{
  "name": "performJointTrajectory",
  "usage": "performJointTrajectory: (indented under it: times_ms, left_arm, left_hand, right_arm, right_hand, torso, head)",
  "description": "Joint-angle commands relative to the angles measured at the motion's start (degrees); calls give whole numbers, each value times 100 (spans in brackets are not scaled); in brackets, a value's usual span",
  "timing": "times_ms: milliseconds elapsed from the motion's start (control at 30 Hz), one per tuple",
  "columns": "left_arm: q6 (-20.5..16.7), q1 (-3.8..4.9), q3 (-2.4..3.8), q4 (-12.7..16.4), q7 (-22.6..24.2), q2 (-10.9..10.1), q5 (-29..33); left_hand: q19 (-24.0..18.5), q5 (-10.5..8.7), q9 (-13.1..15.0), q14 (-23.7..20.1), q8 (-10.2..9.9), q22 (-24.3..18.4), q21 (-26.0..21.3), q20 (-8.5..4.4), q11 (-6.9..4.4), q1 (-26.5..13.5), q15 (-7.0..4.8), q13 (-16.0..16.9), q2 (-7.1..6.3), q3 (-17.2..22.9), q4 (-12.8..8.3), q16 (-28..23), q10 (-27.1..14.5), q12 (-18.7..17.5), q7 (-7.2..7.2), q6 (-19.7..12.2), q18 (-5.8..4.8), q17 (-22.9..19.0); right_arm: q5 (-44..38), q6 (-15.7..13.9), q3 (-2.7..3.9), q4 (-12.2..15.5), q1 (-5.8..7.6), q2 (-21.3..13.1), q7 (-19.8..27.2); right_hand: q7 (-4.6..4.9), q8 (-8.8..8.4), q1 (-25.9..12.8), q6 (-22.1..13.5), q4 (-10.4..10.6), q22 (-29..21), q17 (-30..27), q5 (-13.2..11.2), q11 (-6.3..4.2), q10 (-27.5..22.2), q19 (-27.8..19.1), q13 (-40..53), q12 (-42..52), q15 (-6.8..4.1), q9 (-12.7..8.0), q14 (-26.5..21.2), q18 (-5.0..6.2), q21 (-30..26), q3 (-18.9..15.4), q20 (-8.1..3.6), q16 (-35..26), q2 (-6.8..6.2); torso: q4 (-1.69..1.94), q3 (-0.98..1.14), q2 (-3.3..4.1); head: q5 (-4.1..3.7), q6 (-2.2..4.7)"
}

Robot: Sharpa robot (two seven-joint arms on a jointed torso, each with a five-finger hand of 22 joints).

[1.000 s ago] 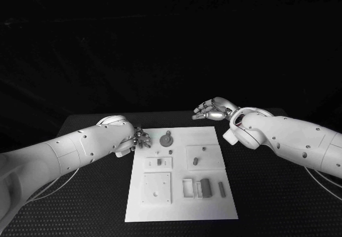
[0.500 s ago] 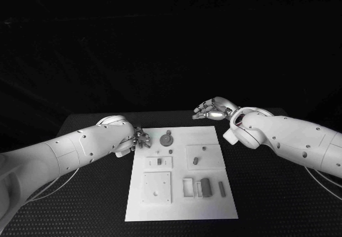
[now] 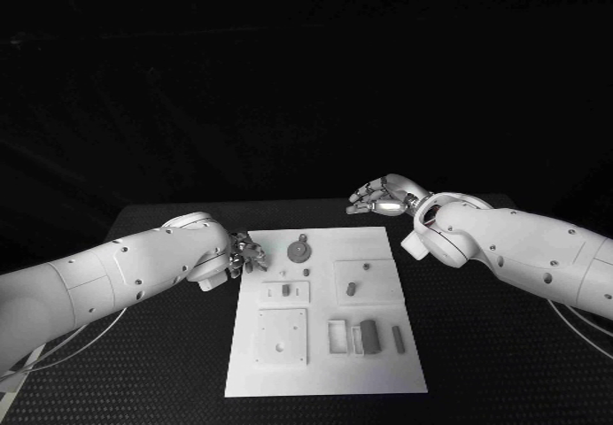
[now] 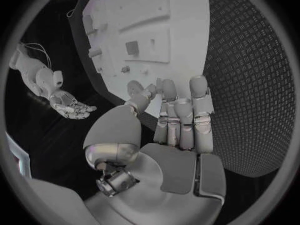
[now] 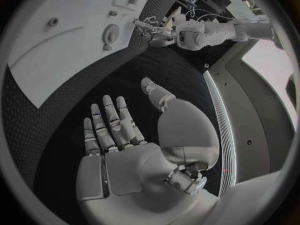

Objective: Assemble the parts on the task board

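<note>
Black textured table (image 3: 153,372) is seen under white rectangular task board (image 3: 326,376) | small grey parts (image 3: 368,336) are seated on it | left hand (image 3: 246,252) is positioned at board's far-left edge, fingers curled, small part gripped | right hand (image 3: 378,200) is raised beyond far-right corner, fingers spread, nothing gripped.

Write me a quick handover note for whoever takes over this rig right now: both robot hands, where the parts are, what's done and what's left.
Left robot hand: holding a small part, fingers curled, at the far left edge of the task board, beside the round part.
Right robot hand: empty, fingers apart, beyond the board's far right corner.
Parts: the rest on the board, including a small peg in the right middle and a dark block near the front.
Done: no assembly that I can confirm.
Left: pick up and fit the parts; only the left hand holds one now.
</note>
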Motion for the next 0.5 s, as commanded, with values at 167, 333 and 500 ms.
performJointTrajectory:
  times_ms: [167,333,500]
  left_arm:
    - [-463,4,3,676,-131,-343,389]
    - [-575,2,-4,979,-174,-480,343]
    - [-628,-4,-22,1160,-216,-542,202]
  left_hand:
    - [152,26,178,173,267,116,70,-76,-61,86,-138,8,51,41,10,69,132,24,-17,151,148,22]
    - [194,28,185,217,293,118,97,-97,-83,78,-160,14,26,57,18,89,181,36,-39,191,148,33]
    - [258,30,195,278,326,122,140,-115,-111,63,-189,26,5,66,29,123,245,60,-67,241,141,50]
  right_arm:
    - [10,68,2,-34,-2,9,35]
    - [12,67,1,-37,-3,6,36]
    - [13,67,0,-33,-3,4,36]
  right_hand:
    - [311,37,-46,-48,38,4,-6,12,7,13,-46,2,-38,-5,-8,-52,-85,-13,-6,-1,-21,-7]
    - [311,38,-46,-48,39,1,-6,12,7,13,-46,2,-38,-5,-8,-53,-85,-14,-6,-2,-21,-8]
    - [311,38,-46,-48,40,-7,-6,12,7,12,-47,2,-38,-5,-9,-53,-85,-15,-6,-2,-21,-9]
  torso:
    - [9,2,3]
    - [6,3,1]
    - [-1,0,8]
  head:
    - [20,-6]
    - [43,-2]
    - [50,-1]
